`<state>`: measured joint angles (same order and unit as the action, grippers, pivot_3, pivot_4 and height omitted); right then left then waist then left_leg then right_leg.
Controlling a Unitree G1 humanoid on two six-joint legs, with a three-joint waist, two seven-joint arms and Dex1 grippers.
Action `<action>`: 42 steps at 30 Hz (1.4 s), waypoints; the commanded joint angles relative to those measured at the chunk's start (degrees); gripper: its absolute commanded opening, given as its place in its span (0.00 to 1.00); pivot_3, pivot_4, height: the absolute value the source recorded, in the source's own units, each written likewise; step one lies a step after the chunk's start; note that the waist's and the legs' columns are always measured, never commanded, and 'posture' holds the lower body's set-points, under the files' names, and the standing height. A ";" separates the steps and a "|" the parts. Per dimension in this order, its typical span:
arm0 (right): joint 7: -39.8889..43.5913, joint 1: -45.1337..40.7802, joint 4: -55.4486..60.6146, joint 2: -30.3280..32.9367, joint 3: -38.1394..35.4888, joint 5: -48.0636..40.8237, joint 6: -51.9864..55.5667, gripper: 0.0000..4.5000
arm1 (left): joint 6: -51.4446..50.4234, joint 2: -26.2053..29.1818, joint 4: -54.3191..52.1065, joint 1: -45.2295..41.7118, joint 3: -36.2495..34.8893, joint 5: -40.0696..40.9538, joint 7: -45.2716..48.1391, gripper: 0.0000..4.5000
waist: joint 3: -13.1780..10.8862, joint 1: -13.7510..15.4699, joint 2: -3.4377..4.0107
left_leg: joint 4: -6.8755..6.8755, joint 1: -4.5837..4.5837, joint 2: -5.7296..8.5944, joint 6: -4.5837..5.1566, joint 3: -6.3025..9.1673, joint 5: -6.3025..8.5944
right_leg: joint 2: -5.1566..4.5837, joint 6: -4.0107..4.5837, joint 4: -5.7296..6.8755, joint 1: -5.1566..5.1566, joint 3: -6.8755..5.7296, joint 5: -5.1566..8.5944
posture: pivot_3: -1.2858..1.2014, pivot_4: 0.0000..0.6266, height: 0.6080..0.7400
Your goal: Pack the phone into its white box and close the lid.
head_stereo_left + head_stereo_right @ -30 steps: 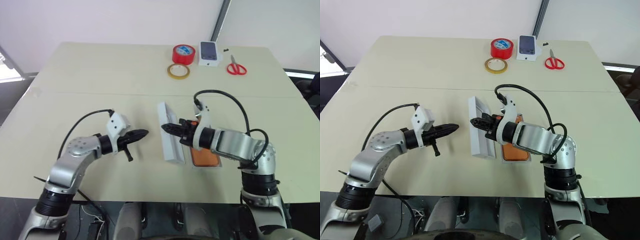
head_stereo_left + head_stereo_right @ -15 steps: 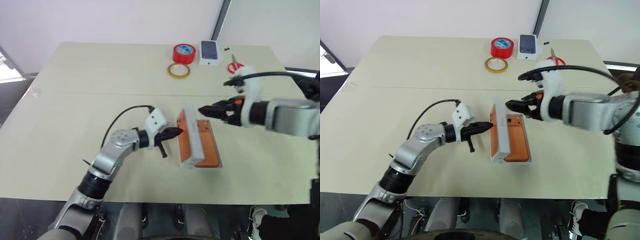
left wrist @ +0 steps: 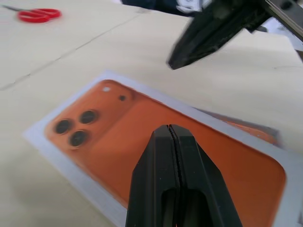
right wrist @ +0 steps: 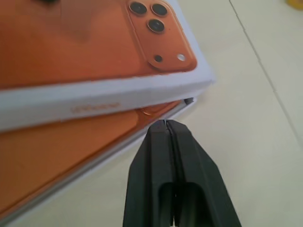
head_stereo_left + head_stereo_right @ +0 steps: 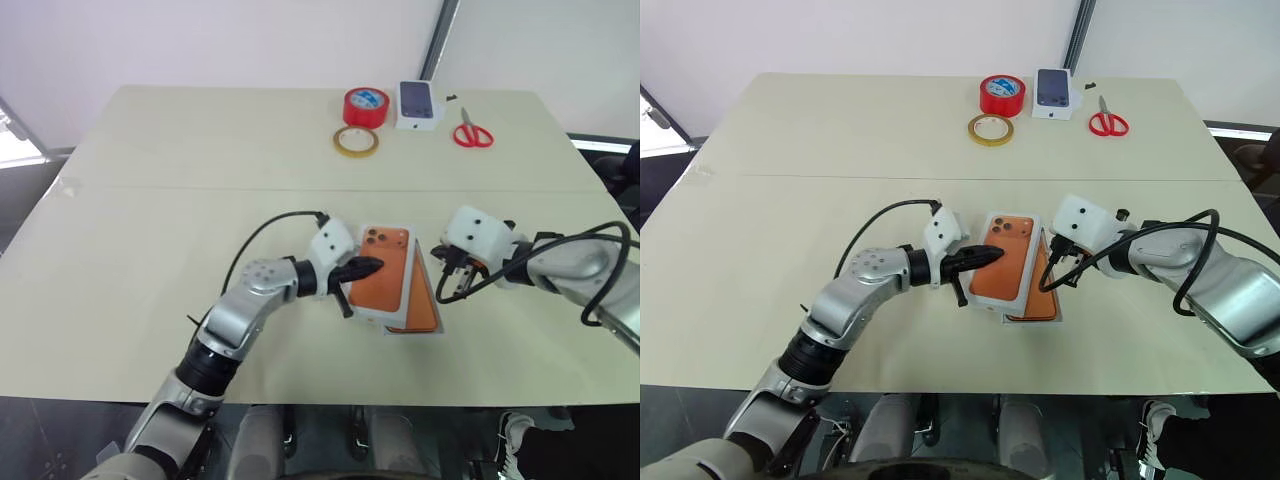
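Note:
The lid [image 5: 392, 288], a white shell with an orange phone picture printed on its top, lies flat and askew over the white box [image 4: 94, 160]. The orange phone [image 5: 418, 312] lies in that box. It shows past the lid's near right edge, and a strip of it shows under the lid's wall [image 4: 57, 146]. My left gripper [image 5: 372, 265] is shut, its tips over the lid's left part [image 3: 169, 128]. My right gripper [image 5: 441, 262] is shut and empty, pointing at the lid's right corner from just beside it [image 4: 165, 124].
Along the table's far edge lie a red tape roll [image 5: 367, 105], a yellowish tape ring [image 5: 356, 141], a small white box with a dark phone picture [image 5: 420, 104] and red scissors [image 5: 472, 134]. Bare tabletop surrounds the box on the left and near sides.
The lid, held left of the phone a second ago and then standing on edge, now lies flat on the box. My left gripper moved right onto it. My right gripper swung right and down.

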<state>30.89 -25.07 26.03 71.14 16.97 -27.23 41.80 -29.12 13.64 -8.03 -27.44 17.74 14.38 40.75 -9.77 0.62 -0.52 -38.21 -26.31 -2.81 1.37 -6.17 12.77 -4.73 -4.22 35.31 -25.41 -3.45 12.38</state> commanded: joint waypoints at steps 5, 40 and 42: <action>4.95 1.52 0.25 -3.31 -1.67 7.85 -0.81 0.01 | -7.65 7.27 -3.63 -0.06 -5.65 -1.51 -3.62 0.00 | 0.00 0.09 0.00 | 0.00 0.01 0.01 -0.01 0.01 0.00 | -0.01 0.00 0.02 0.01 -0.01 0.00 | 0.52 0.24 1.00; 16.85 10.58 6.07 -6.66 -10.46 15.07 2.52 0.01 | -12.53 1.18 -3.05 -5.27 8.45 -0.90 6.04 0.00 | 0.00 0.21 -0.02 | -0.05 0.04 0.10 -0.02 0.01 -0.02 | -0.04 -0.01 0.08 0.08 -0.01 0.00 | 0.52 0.24 1.00; 16.96 10.79 6.40 -6.94 -10.67 15.15 2.91 0.01 | -12.51 1.23 -2.85 -5.36 8.41 -0.89 6.06 0.00 | 0.00 0.18 -0.02 | -0.06 0.04 0.10 -0.03 0.01 -0.02 | -0.04 -0.01 0.08 0.08 -0.01 0.00 | 0.52 0.24 1.00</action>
<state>46.98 -13.94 28.79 64.15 7.88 -11.47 45.30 -42.23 15.95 -9.03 -31.30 25.35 12.99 46.16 -9.77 0.80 -0.54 -38.27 -26.27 -2.71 1.35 -6.15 12.75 -4.77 -4.23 35.39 -25.33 -3.46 12.38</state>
